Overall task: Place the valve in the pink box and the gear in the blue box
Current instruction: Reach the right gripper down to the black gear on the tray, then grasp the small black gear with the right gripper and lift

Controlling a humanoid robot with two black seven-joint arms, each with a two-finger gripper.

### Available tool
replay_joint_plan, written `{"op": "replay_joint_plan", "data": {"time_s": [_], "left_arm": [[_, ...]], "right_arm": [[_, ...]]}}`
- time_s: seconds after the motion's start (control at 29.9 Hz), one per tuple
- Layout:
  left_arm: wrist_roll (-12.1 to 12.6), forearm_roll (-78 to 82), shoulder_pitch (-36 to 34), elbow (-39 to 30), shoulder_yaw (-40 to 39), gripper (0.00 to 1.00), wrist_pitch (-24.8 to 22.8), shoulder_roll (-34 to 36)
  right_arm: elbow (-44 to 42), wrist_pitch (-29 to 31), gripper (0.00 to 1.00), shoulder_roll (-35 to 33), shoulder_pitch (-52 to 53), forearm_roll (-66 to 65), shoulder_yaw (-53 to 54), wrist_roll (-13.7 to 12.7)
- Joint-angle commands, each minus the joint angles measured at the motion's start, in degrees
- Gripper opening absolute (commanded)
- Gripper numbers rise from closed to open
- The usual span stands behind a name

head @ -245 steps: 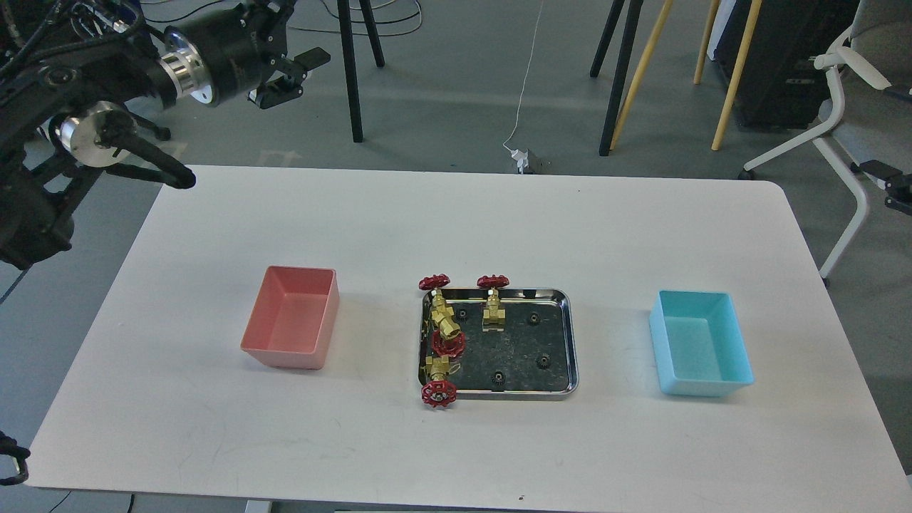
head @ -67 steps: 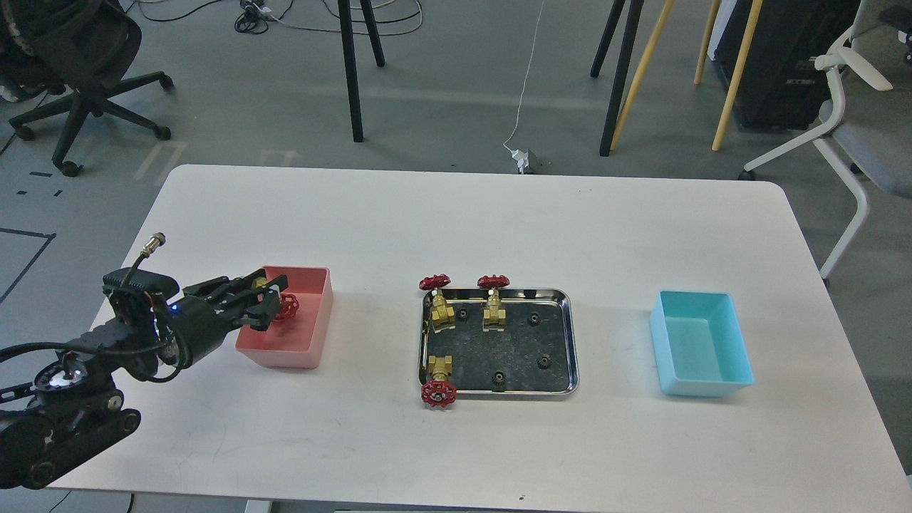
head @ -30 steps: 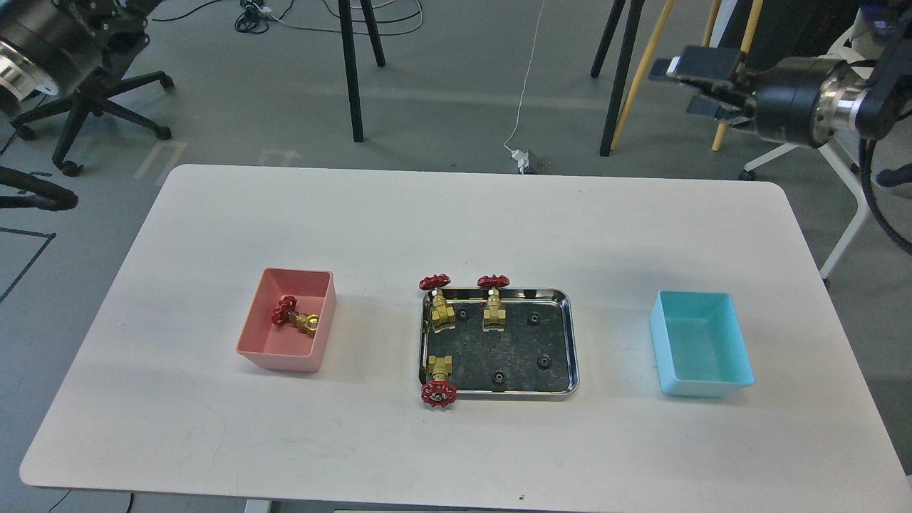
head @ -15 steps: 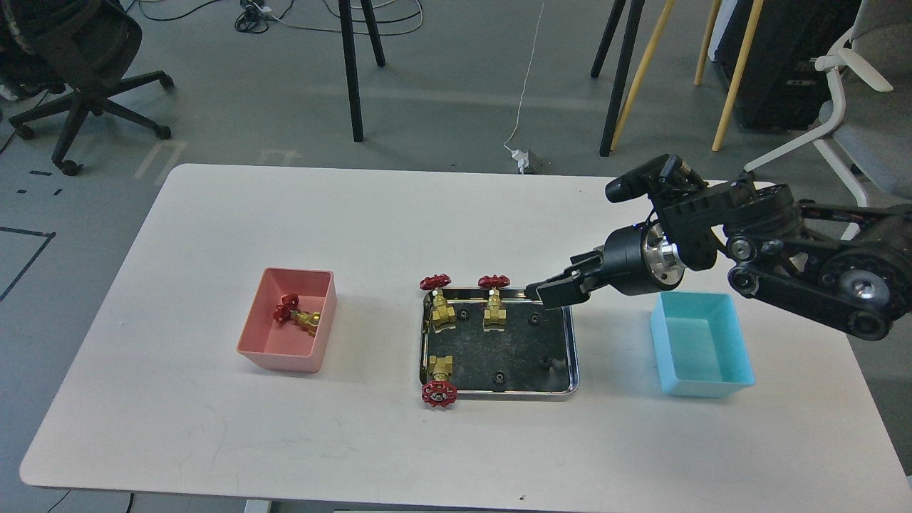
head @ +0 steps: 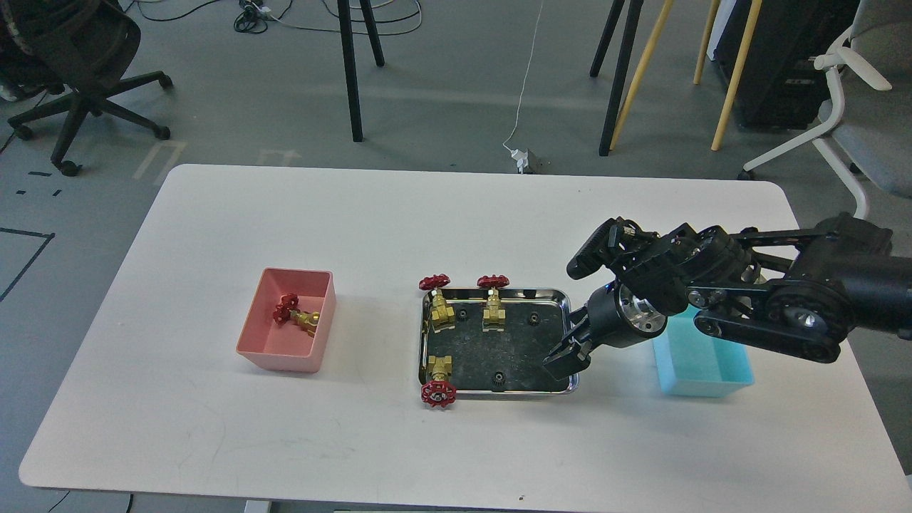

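The pink box (head: 265, 340) stands left of centre with one valve (head: 295, 314) lying in it. Three more valves (head: 436, 302) (head: 493, 305) (head: 437, 381) sit along the left and far parts of the steel tray (head: 513, 291). Three gears (head: 463, 313) (head: 533, 319) (head: 499, 376) show on the tray floor. My right gripper (head: 561, 360) points down at the tray's right front part and hides that spot; its dark fingers cannot be told apart. The blue box (head: 705, 369) stands to the right, partly behind my right arm. My left gripper is out of view.
The white table (head: 427, 214) carries only the boxes and the tray. Behind its far edge are black and wooden stand legs (head: 616, 78), an office chair (head: 78, 64) at the far left and a white chair (head: 848, 92) at the far right.
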Motion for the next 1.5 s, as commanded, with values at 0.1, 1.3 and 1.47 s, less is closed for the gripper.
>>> {"op": "replay_joint_plan", "data": {"time_s": [0.1,1.3,1.47], "left_arm": [[-0.01,-0.09,-1.15,0.98,0.05,0.97,-0.18,0.78],[-0.10,0.00,-4.41,5.02,0.14,0.97,-0.53,0.87],[-0.10,-0.09,-4.50,5.82,0.05,0.97,-0.70,0.87]], "right_arm": [[-4.87,0.00,0.98,4.86,-1.24,-0.33,-0.26,0.01],[-14.63,0.00,0.64,12.43,-5.55,-4.28,-0.52,1.42],[-14.63,0.00,0.57,12.60,-4.93,-4.28,-2.01,1.33]]}}
